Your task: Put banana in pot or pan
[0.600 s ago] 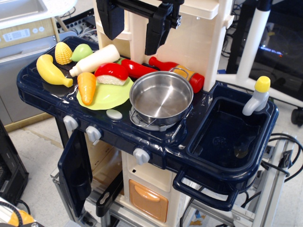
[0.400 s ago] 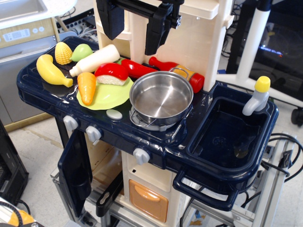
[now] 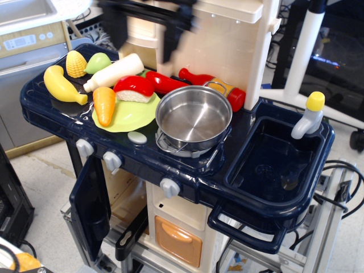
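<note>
Banana (image 3: 62, 85) flat, long axis upper-left to lower-right; blurred pincer (image 3: 143, 31) spread open above.

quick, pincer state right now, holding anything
Pincer: open, fingers apart and blurred with motion, holding nothing; the banana lies on the counter, far left.

1. A smooth, curved yellow plastic banana (image 3: 62, 85) is seen lying at the left end of the dark blue toy kitchen counter (image 3: 51, 116), just beside a bumpy yellow corn cob (image 3: 75, 63).
2. A shiny round stainless-steel pot (image 3: 193, 119) is set on the burner, empty, well apart from the banana.
3. An orange carrot (image 3: 104, 105) is laid on a flat lime-green plate (image 3: 133, 114) between them.
4. The black claw (image 3: 142, 25) is blurred above the counter, its two fingers spread apart and holding nothing.
</note>
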You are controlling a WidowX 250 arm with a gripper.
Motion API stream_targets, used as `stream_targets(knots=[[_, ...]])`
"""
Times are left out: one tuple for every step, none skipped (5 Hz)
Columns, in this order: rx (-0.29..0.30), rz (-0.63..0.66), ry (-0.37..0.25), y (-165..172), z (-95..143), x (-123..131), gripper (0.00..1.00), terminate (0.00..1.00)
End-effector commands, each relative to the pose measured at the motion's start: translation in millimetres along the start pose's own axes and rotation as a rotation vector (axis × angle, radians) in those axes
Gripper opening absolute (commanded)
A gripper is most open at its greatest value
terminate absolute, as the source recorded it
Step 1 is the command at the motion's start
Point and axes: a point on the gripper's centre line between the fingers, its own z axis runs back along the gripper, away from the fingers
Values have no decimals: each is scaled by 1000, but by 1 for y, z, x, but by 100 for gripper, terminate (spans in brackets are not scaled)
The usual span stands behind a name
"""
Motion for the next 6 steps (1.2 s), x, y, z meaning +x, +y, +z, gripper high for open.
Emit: stream_targets(knots=[[72,290,-31,33,-16,19,100,0],[50,317,-57,61,-36,31,100,0],[81,197,-80,86,-51,29,100,0],[66,172,-100,120,-79,41,100,0],[76,216,-201,133,-98,52,100,0],[54,296,-207,137,-112,62,100,0]])
